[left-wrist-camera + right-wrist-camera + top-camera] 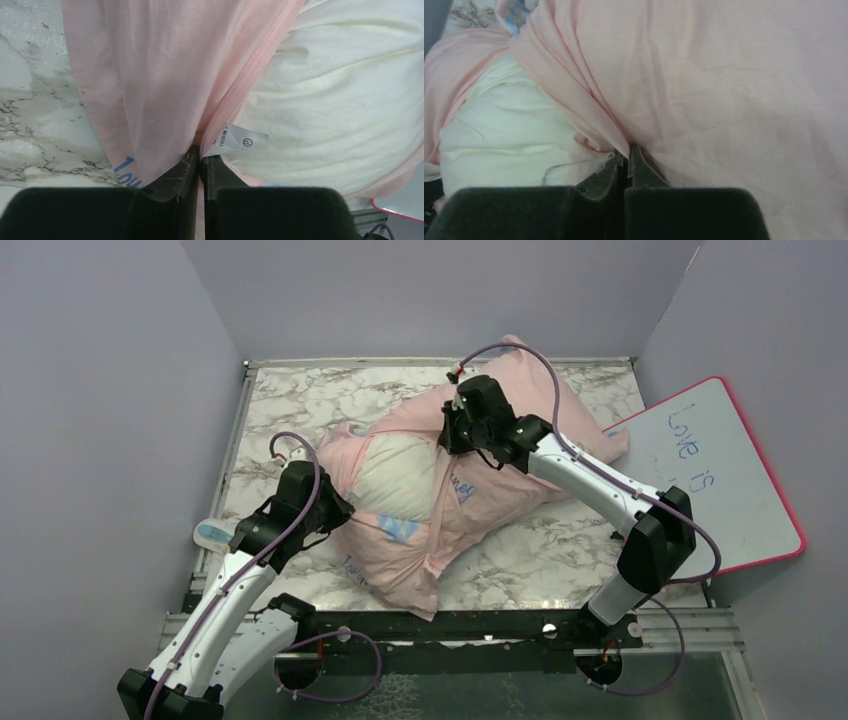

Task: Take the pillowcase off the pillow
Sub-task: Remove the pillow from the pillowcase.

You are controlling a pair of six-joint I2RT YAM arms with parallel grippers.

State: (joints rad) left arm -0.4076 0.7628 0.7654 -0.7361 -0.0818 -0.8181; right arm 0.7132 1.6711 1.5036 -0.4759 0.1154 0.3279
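Across the middle of the marble bench point(300, 400) lies the pillow point(400, 480), set on a slant from the near left to the far right, with the pillowcase point(500, 505) partly off it. The case shows its pale pink side with some blue writing. It is open over the left half, where a broad patch of white pillow is bare. The far right half is covered in pink.

The left tool point(343, 520) sits at the pillow's near left edge. In the left wrist view its tips point(200, 156) are pressed together on a gathered fold of pillowcase point(160, 75), right at the hem. A small white label point(237, 140) lies just beside the tips, against the pillow point(350, 100). Bare bench point(35, 115) shows to the left.

The right tool point(455, 437) points down onto the top of the pillow, at the edge of the bare patch. In the right wrist view it point(626, 152) is closed tight on a ridge of pink pillowcase point(734, 100), with bare pillow point(514, 130) to its left.

A pink-framed whiteboard point(720, 480) with blue writing lies at the right side of the bench, near the pillow's far end.
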